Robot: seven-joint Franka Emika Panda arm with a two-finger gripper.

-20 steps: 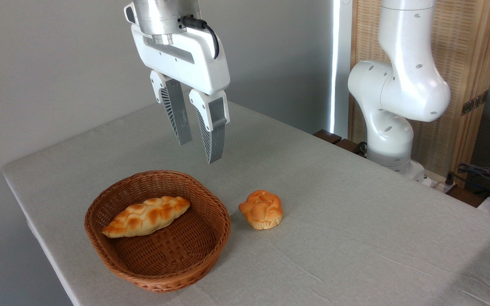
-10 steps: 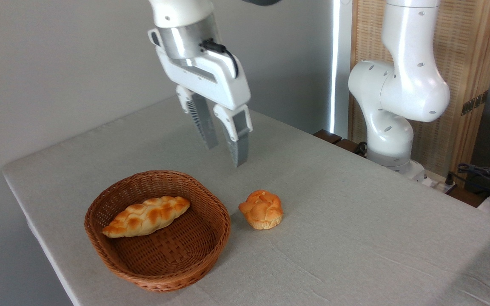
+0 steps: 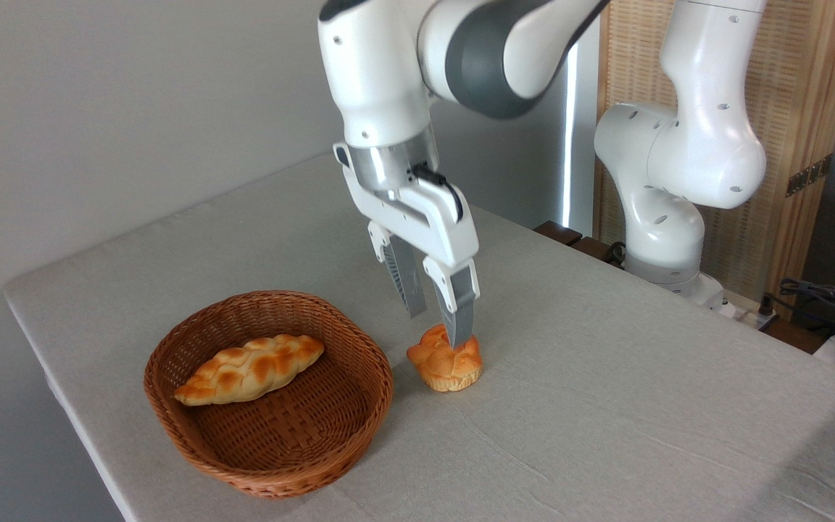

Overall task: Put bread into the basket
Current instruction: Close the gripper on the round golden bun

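The bun (image 3: 445,359) sits on the table (image 3: 606,406), just right of the basket (image 3: 269,475) and outside it. We judge it light and soft, with a knotted top that can dent, so we would take it gently at its paler sides. Our gripper (image 3: 439,328) hangs directly over the bun, fingers parted and holding nothing, one tip in front of its top. A braided loaf (image 3: 249,368) lies in the basket. The grey cloth looks flat. Right of the basket, behind the table, stands the arm's base (image 3: 667,239) before a wooden screen (image 3: 802,87).
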